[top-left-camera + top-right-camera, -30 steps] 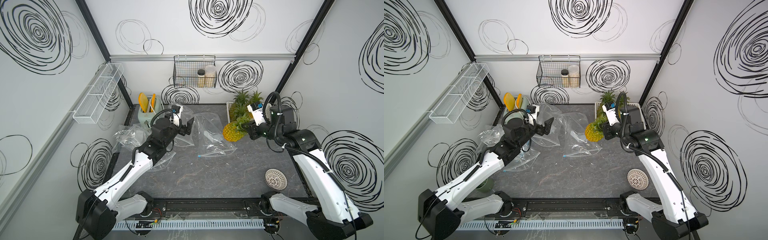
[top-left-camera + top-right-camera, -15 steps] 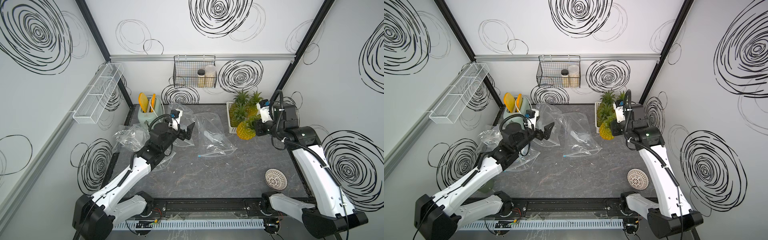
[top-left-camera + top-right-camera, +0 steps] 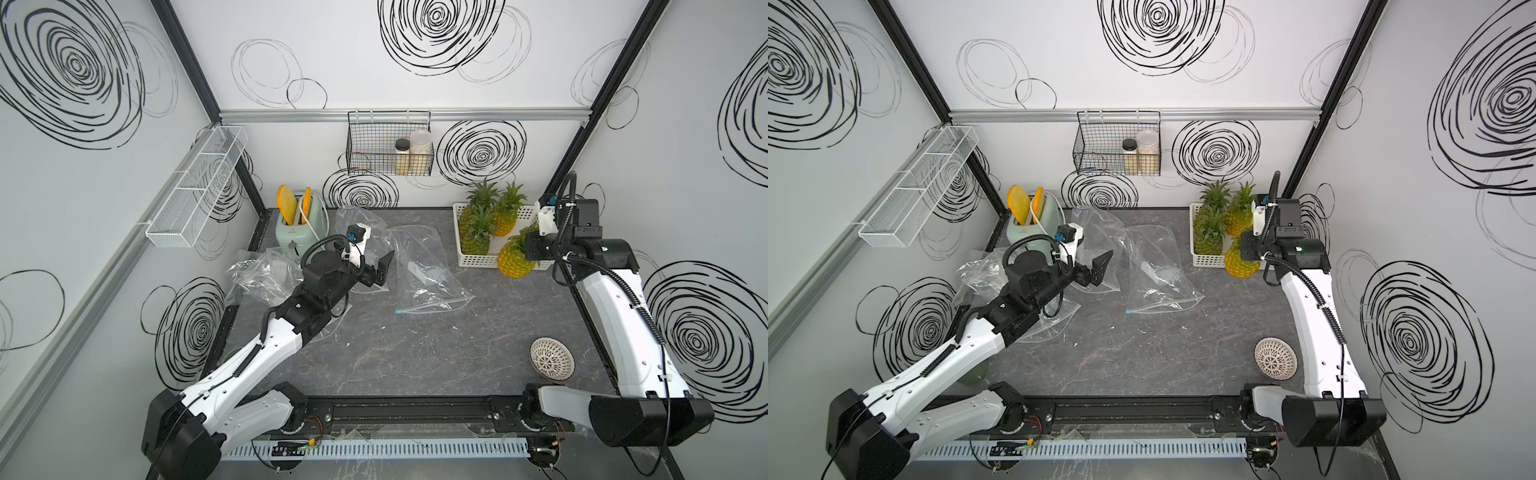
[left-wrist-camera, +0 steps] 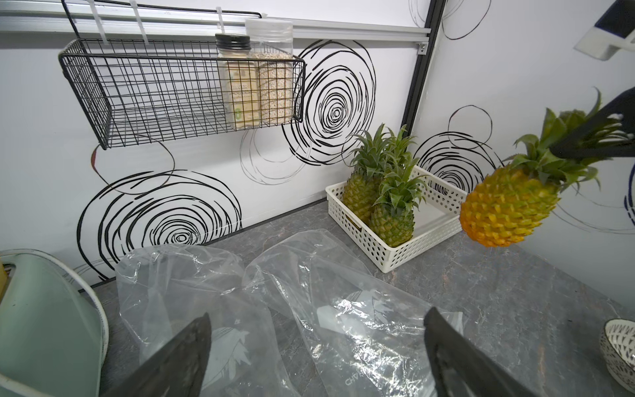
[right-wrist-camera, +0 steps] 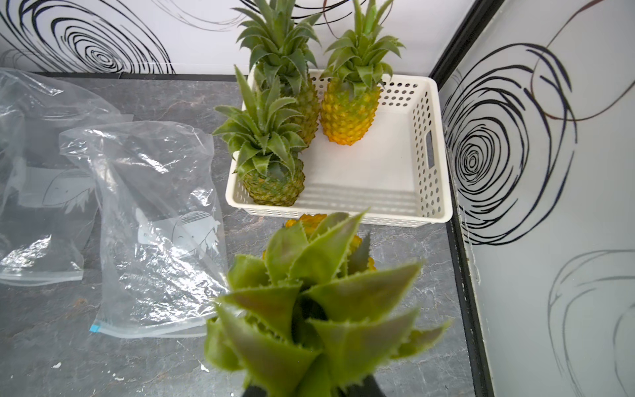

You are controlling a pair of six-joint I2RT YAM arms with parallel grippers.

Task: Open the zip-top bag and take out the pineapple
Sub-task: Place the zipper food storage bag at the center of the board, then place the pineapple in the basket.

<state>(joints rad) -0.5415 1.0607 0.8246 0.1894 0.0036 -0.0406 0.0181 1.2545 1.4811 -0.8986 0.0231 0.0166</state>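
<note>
Two orange-yellow slices [image 3: 286, 203] stand upright in the slots of a mint-green toaster [image 3: 297, 232] at the back left corner of the grey marbled table [image 3: 415, 353]. Just beside the toaster lie crumpled clear plastic bags [image 3: 262, 272], partly covered by the left arm.

The left gripper [image 3: 384, 268] hovers above the table with its fingers [image 4: 178, 354] spread wide and gripping nothing.

On the back wall a black wire basket [image 3: 374, 149] holds a black-lidded spice jar [image 3: 401, 156] and a clear jar of pale grains [image 3: 420, 149], side by side at its right end.

Near the middle of the table lies the clear zip-top bag with a blue slider [image 3: 419, 266], flat and rumpled.

In the back right corner a white perforated plastic basket [image 3: 478, 261] holds three upright pineapples [image 5: 275, 178].

The yellow pineapple with a green crown [image 3: 513, 262] is out of the bag. It hangs in the air just in front of that basket, held by its leaves in the closed fingers of the right gripper [image 3: 528, 246].

A small white patterned bowl [image 3: 552, 358] sits near the right front of the table.

The right fingers are mostly buried in the crown. In the right wrist view the blurred leaves hide nearly all of the fruit. The printing on the bags is too faint to read. The bowl is cut off at the edge of the left wrist view.
</note>
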